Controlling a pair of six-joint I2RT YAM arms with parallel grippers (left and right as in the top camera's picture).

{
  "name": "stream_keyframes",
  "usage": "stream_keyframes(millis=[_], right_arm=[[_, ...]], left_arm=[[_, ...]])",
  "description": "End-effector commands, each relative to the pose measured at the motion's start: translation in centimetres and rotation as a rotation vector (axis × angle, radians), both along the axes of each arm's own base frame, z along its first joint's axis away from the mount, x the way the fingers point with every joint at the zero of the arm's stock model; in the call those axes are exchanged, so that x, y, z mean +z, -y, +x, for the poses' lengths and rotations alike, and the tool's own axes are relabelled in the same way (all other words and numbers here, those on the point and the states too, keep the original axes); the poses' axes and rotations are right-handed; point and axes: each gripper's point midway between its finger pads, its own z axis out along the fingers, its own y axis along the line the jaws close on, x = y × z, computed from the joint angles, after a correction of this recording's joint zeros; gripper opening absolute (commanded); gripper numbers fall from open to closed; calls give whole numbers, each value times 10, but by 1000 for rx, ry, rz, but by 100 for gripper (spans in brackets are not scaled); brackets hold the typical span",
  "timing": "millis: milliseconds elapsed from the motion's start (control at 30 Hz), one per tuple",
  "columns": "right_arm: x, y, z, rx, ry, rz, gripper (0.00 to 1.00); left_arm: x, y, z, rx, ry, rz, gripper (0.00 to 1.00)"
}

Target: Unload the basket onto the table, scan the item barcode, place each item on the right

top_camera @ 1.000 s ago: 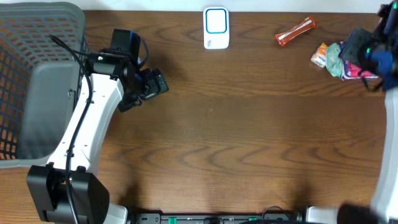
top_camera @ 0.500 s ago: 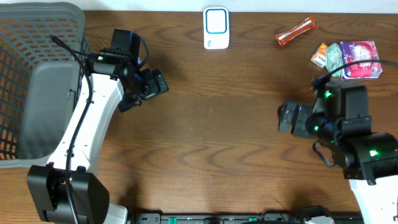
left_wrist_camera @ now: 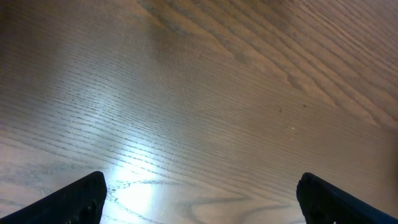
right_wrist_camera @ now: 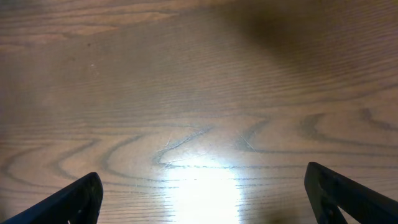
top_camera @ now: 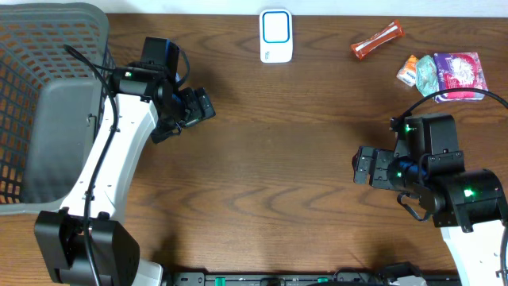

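Both pincers spread wide, empty: left gripper (top_camera: 200, 107) upper left, right gripper (top_camera: 363, 168) lower right, snack packets (top_camera: 446, 73) upper right

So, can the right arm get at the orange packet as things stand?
Probably yes: the right gripper is open and empty, and only bare table lies between it and the orange packet; the other packets lie off to one side.

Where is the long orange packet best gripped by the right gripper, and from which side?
Probably at its middle, coming down from above. The orange packet lies flat and slanted, long and thin, with bare table along both long sides, so the open right gripper could turn its fingers across the slant and close on the narrow width.
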Motion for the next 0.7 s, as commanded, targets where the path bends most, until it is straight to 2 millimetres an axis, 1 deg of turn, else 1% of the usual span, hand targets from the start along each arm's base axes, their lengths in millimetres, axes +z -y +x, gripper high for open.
stream_keyframes(millis=[0,267,433,533,667], right_arm=[[-2,-2,-2,-1,-10,4,99],[-2,-3,-1,5,-10,4,99],[-7,-8,6,21,-14,9,99],[-4,-9,12,36,18,5,99],[9,-10,16,100,140,-10,99]], left_arm=[[1,-2,2,-2,2,12,98],[1,-2,2,-2,2,12,98],[1,-2,2,-1,2,12,98],[1,-2,2,-2,2,11,98],[1,-2,2,-2,2,11,98]])
